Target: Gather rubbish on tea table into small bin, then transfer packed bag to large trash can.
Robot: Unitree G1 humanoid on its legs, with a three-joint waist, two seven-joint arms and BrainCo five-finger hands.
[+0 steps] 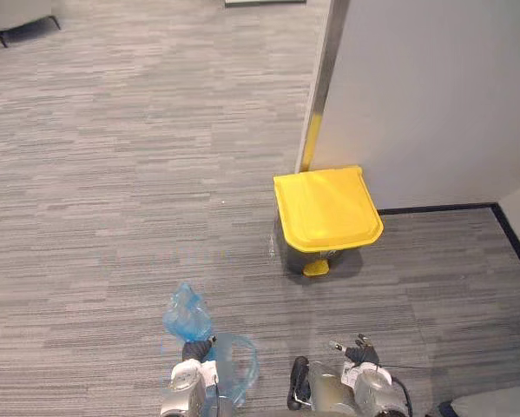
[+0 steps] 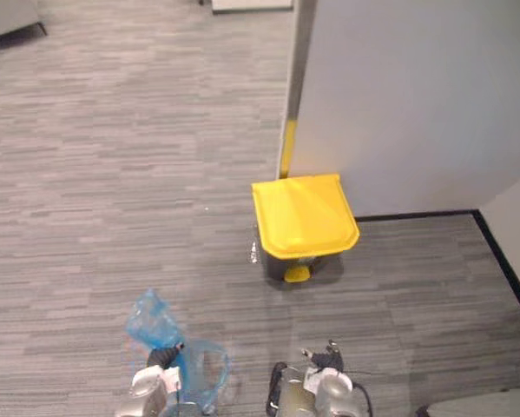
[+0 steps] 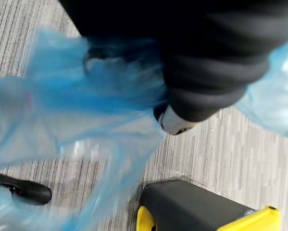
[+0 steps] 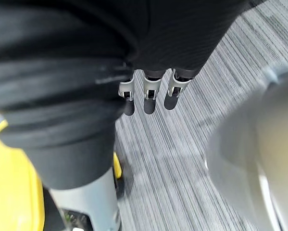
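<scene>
**Blue bag gripped, yellow lid down**

Blue film is bunched where the left robot hand point(image 1: 188, 373) closes round the neck of the bag point(image 1: 187, 317). A tuft stands up above the grip and the slack body drapes beside the wrist. Holding it by the neck looks sensible: with the mouth pinched, the rubbish (what is inside cannot be made out) should not spill on the carry. From the head camera the bag sits at about 7 o'clock, low in the view and well apart from the can.

The can point(image 1: 294, 256) stands on the carpet point(image 1: 112, 174) at roughly 1 o'clock from the bag, its back near the wall point(image 1: 433, 95). Its lid point(image 1: 326, 207) is down. A yellow pedal point(image 1: 316, 268) pokes out at the foot of the front face, toward the robot. That placement suggests the lid is meant to be raised by foot, or else lifted by a free hand.

The right robot hand point(image 1: 360, 354) hangs at 5 o'clock in the view. It is empty, its fingers point(image 4: 149, 98) straight and relaxed, pointing at the carpet. Being empty, it is the one available for the lid.

As I read it, the tabletop gathering is done and this is the transfer leg: close on the can, open the lid, drop the bag in. The likely trouble is thin film snagging on the rim or clinging to the fingers at release.
</scene>
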